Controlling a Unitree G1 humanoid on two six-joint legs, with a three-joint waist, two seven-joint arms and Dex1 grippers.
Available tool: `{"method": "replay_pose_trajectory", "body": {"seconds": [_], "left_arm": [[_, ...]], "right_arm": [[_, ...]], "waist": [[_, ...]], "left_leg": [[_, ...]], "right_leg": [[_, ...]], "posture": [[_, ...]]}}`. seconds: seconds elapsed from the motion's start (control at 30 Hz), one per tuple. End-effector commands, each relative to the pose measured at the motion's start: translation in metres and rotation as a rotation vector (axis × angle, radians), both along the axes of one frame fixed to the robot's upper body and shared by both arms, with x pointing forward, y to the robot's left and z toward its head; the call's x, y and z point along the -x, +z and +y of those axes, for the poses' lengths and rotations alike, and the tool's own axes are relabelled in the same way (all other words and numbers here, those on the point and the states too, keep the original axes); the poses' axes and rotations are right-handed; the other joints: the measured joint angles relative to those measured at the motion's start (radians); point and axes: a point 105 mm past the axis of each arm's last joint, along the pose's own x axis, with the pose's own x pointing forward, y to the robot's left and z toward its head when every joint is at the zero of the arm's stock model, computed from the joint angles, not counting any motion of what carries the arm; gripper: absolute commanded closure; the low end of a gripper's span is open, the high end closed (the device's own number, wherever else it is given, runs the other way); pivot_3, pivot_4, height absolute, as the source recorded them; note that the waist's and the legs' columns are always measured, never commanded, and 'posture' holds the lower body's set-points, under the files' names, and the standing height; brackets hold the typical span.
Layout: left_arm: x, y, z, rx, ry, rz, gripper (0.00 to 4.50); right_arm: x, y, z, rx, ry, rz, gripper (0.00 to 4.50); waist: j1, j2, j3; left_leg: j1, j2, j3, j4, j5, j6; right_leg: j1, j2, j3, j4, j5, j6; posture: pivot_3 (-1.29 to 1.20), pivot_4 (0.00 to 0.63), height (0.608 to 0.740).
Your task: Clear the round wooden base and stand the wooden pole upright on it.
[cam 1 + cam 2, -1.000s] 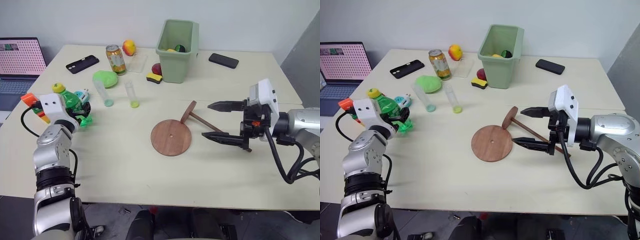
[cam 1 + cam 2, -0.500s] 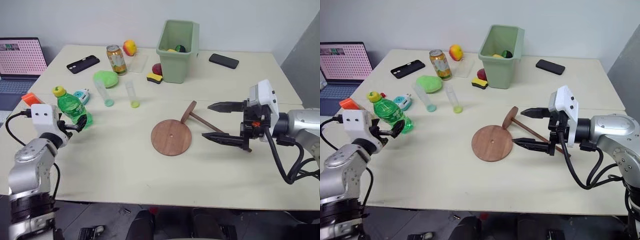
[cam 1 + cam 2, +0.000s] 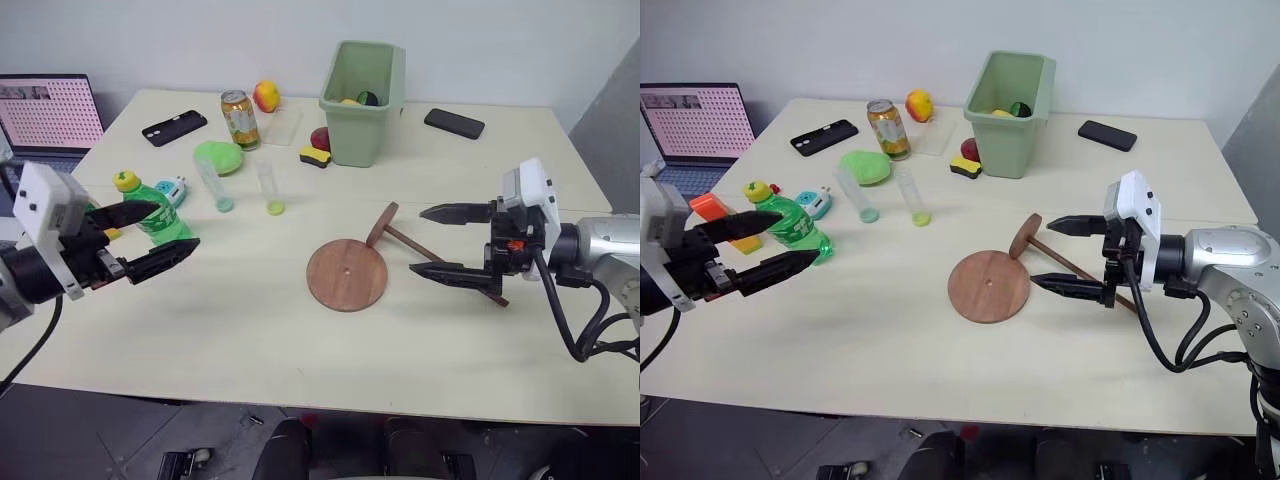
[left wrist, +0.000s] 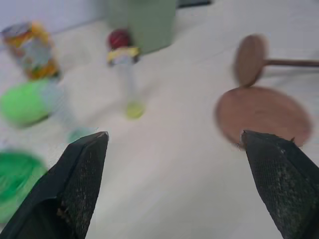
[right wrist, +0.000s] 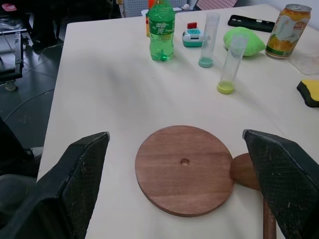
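Observation:
The round wooden base (image 3: 346,274) lies flat mid-table with its centre hole showing and nothing on it. The wooden pole (image 3: 430,251) lies on the table just right of it, with its end disc (image 3: 380,223) tipped up by the base's edge. My right gripper (image 3: 432,242) is open and points left, its fingers well above the pole's rod, not touching it. My left gripper (image 3: 175,228) hovers open at the table's left side, pointing right, with nothing between its fingers. Just behind it stands a green bottle (image 3: 160,215).
A green bin (image 3: 362,100) stands at the back, with a sponge (image 3: 315,154) and a red ball beside it. Two clear tubes (image 3: 267,187), a green lump (image 3: 220,157), a can (image 3: 237,118), a phone (image 3: 175,127) and a laptop (image 3: 50,110) crowd the back left.
My left gripper has left the green bottle, which now stands upright by itself. The gripper pulled back, rose and turned to point right. The right arm kept still.

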Motion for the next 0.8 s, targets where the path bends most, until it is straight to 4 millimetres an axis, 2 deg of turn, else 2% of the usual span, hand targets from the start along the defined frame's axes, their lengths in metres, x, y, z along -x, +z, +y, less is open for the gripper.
{"method": "replay_pose_trajectory", "body": {"seconds": [0.03,0.13,0.33,0.53,0.67,0.8], "left_arm": [[0.015,0.008,-0.035,-0.133,-0.340,0.001,0.05],[0.013,0.007,-0.043,-0.183,-0.458,-0.004,0.05],[-0.006,0.008,-0.060,-0.220,-0.621,-0.071,0.05],[-0.015,-0.002,-0.064,-0.229,-0.668,-0.071,0.05],[-0.016,-0.010,-0.070,-0.219,-0.692,-0.074,0.05],[-0.017,-0.013,-0.072,-0.216,-0.699,-0.079,0.05]], "right_arm": [[0.001,0.006,0.000,0.053,0.001,-0.017,0.00],[-0.004,0.000,-0.003,0.112,-0.037,0.016,0.00],[-0.029,-0.029,-0.013,0.356,-0.207,0.149,0.00],[-0.062,-0.039,-0.011,0.418,-0.370,0.195,0.00],[-0.094,-0.063,-0.014,0.548,-0.509,0.244,0.00],[-0.111,-0.073,-0.010,0.602,-0.547,0.305,0.00]], "waist": [[-0.001,0.000,0.000],[-0.004,0.000,0.001],[-0.019,0.002,0.002],[-0.040,0.002,0.001],[-0.050,0.002,0.001],[-0.053,0.002,0.001]], "left_leg": [[-0.001,-0.001,0.000,0.000,0.000,0.000],[0.000,-0.001,0.001,-0.001,0.000,0.000],[-0.001,-0.001,0.002,-0.001,0.000,0.000],[-0.002,0.000,0.002,-0.001,0.000,0.000],[-0.002,0.000,0.001,0.000,0.000,0.000],[-0.002,-0.001,0.001,0.000,0.002,-0.002]], "right_leg": [[0.000,0.002,-0.001,-0.001,0.000,0.000],[-0.001,0.002,-0.001,-0.002,0.000,-0.001],[-0.002,0.004,0.000,0.000,0.001,-0.002],[-0.005,0.005,0.001,0.001,0.001,-0.003],[-0.005,0.005,0.000,0.002,0.001,-0.003],[-0.005,0.005,0.000,0.002,0.001,-0.003]], "posture": [[0.00,0.150,0.740],[0.00,0.150,0.740],[0.00,0.150,0.740],[0.00,0.150,0.740],[0.00,0.150,0.740],[0.00,0.150,0.740]]}}
